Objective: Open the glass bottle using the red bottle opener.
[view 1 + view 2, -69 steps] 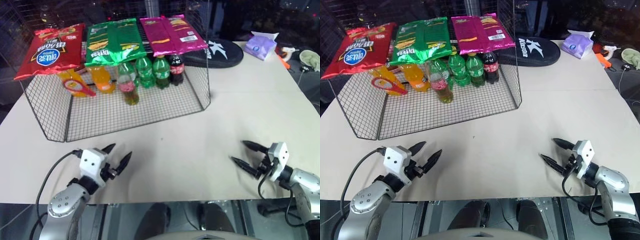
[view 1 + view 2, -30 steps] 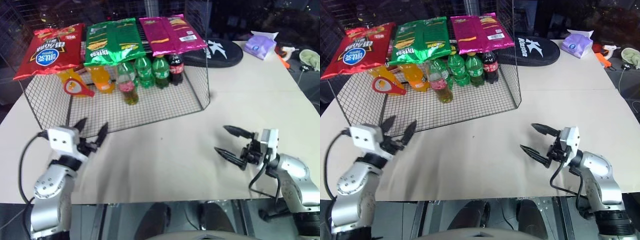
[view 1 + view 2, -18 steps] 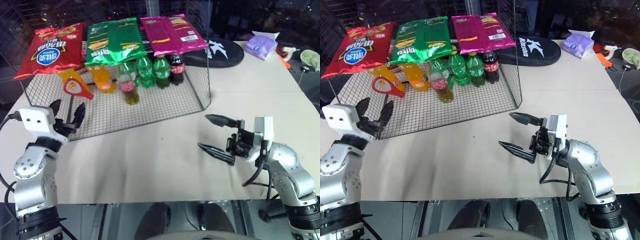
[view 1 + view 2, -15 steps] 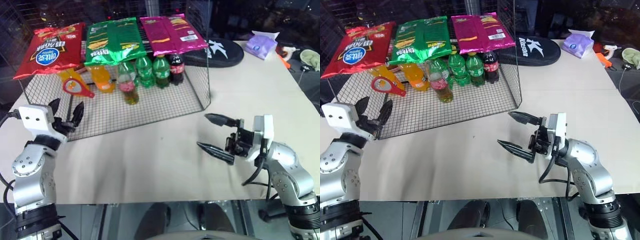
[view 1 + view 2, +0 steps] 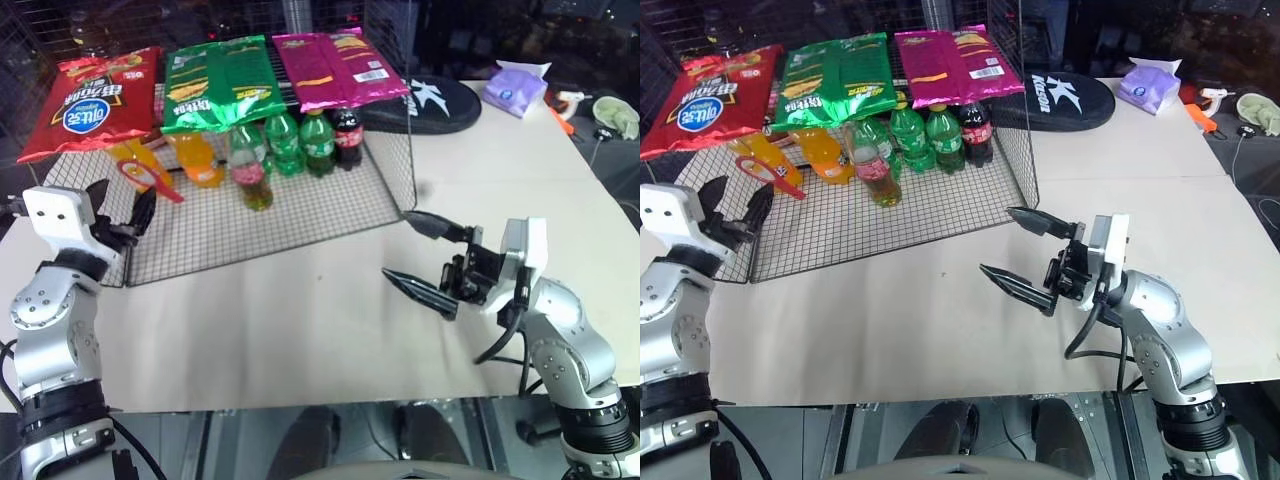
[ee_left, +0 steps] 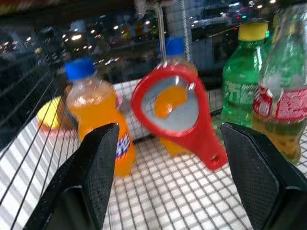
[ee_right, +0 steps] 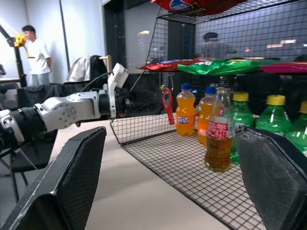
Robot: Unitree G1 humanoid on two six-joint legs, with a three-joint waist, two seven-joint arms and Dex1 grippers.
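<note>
The glass bottle, with a pink-red label and amber drink, stands upright on the lower shelf of the wire rack, in front of the soda bottles. The red bottle opener hangs tilted under the rack's top shelf at its left end; its oval loop shows close up in the left wrist view. My left gripper is open at the rack's left end, pointing at the opener and apart from it. My right gripper is open above the table, right of the rack, pointing left towards it and holding nothing.
Chip bags lie on the rack's top shelf. Orange soda bottles, green soda bottles and a cola bottle stand around the glass bottle. A black case and a purple tissue pack lie at the back right.
My left gripper has risen and swung left and forward to the rack's left end, facing the opener. My right gripper has risen and moved left over the table. Both stay open.
</note>
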